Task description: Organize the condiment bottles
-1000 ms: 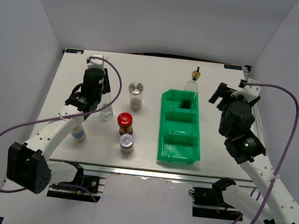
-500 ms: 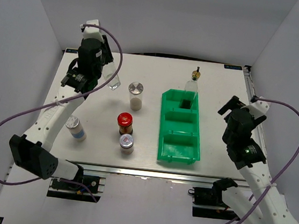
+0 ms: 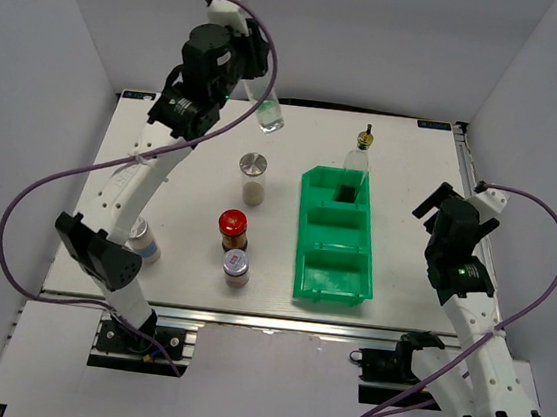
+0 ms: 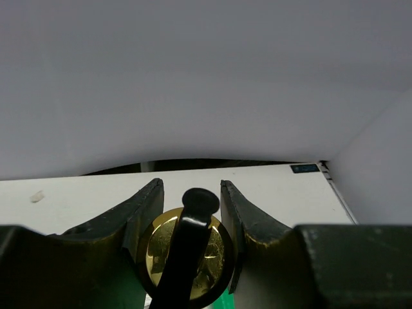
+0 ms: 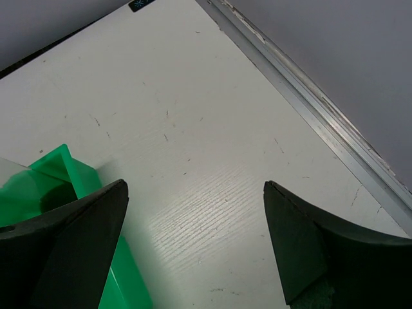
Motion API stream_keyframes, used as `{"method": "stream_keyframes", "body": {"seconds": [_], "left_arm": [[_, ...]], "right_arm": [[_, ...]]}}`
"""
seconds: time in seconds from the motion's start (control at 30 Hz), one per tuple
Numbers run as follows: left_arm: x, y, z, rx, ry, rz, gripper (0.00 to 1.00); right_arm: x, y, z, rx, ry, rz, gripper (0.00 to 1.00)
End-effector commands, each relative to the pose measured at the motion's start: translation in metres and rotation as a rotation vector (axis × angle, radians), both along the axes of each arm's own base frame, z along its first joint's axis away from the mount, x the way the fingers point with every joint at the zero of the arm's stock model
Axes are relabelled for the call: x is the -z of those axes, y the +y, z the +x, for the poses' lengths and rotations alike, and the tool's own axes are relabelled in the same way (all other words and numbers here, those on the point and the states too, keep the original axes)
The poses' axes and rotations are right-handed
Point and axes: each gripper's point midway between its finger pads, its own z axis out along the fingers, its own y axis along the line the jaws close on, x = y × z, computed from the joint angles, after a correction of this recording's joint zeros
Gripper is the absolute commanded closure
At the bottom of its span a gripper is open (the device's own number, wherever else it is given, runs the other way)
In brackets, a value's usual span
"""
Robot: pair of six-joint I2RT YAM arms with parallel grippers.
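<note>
**Top external view.** The left fingers (image 3: 253, 77) are high in the upper left-centre of the frame, clamped on a tall clear glass bottle (image 3: 269, 118) that hangs tilted above the far edge of the white counter (image 3: 414, 164), off its surface. A second tall clear bottle with a gold-black pourer (image 3: 361, 158) stands upright at the upper end of the green three-compartment bin (image 3: 334, 275), right of centre; I cannot tell whether it is inside the top compartment or just behind it. Left of the bin, a silver-lidded jar (image 3: 252, 173) stands alone. Below it are the red-capped jar (image 3: 233, 230) and, just beneath that, another silver-lidded jar (image 3: 237, 265). A third silver-lidded jar (image 3: 143, 243) stands at the lower left, partly hidden by the left arm. The right fingers (image 3: 428, 201) are at the right side, well apart from the bin; their state is not clear from here.

**Left wrist view.** The left fingers (image 4: 145, 209) press from both sides on the held bottle's gold collar (image 4: 207, 257), and its black spout (image 4: 193, 212) rises between them. The counter (image 4: 77, 193) runs across behind.

**Right wrist view.** The right fingers (image 5: 71, 238) are spread wide with nothing between them, above bare counter (image 5: 193, 129). A corner of the green bin (image 5: 64, 174) shows at the lower left.
</note>
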Motion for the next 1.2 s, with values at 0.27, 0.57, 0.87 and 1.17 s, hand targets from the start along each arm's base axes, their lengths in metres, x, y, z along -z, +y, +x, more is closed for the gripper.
{"method": "stream_keyframes", "body": {"seconds": [0.27, 0.57, 0.87, 1.17], "left_arm": [[-0.021, -0.073, -0.01, 0.049, -0.063, -0.033, 1.0], [0.031, -0.111, -0.013, 0.091, 0.003, -0.047, 1.0], [0.07, -0.144, -0.005, 0.13, 0.043, -0.039, 1.0], [0.081, -0.154, 0.001, 0.117, 0.051, -0.031, 1.0]], "right_arm": [[-0.004, -0.002, 0.004, -0.008, -0.041, 0.027, 0.1], [0.001, -0.003, 0.003, -0.018, -0.029, 0.024, 0.11], [0.002, 0.0, 0.003, -0.042, -0.035, 0.022, 0.11], [0.003, 0.0, 0.004, -0.048, -0.036, 0.014, 0.11]]}}
